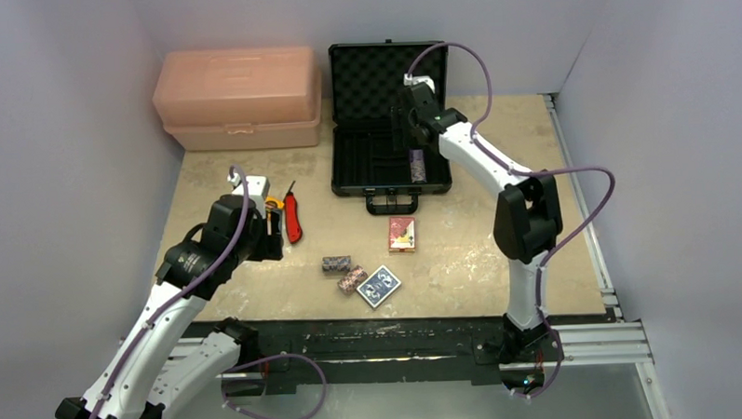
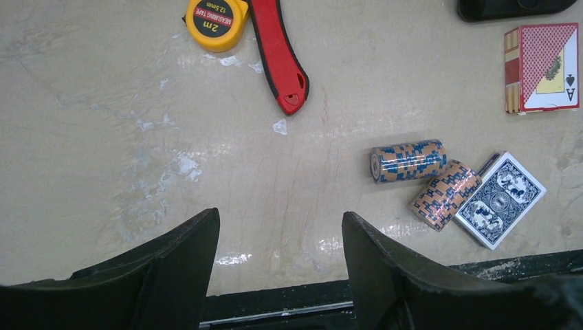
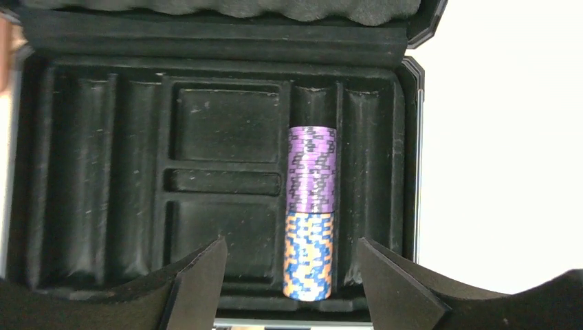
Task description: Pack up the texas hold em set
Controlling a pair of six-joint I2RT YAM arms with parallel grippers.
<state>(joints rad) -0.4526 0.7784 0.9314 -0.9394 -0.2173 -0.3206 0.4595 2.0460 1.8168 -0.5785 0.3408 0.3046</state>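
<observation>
Black foam is lining the open briefcase (image 3: 220, 124), which is standing at the far side of the counter (image 1: 453, 262), and we are judging the packing as only begun. A purple stack (image 3: 313, 168) and a blue-orange stack (image 3: 307, 256) are already lying end to end, touching, in one long slot on the right part of the tray. The other slots and the card compartments are showing empty.

Outside the case, a first loose stack (image 2: 408, 160) and a second loose stack (image 2: 445, 193) are lying on their sides near the front edge, just beside each other. The blue deck (image 2: 501, 199) is appearing to touch the second one. The red deck (image 2: 542, 67) is lying apart, between them and the case handle. So we are counting four things not yet packed, and the lid is standing open.

Our right hand (image 3: 292, 246) is hovering above the tray with its fingers wide apart, holding nothing. Our left hand (image 2: 280, 220) is hanging over bare counter, to the left of the loose chips, also wide open and touching nothing.
</observation>
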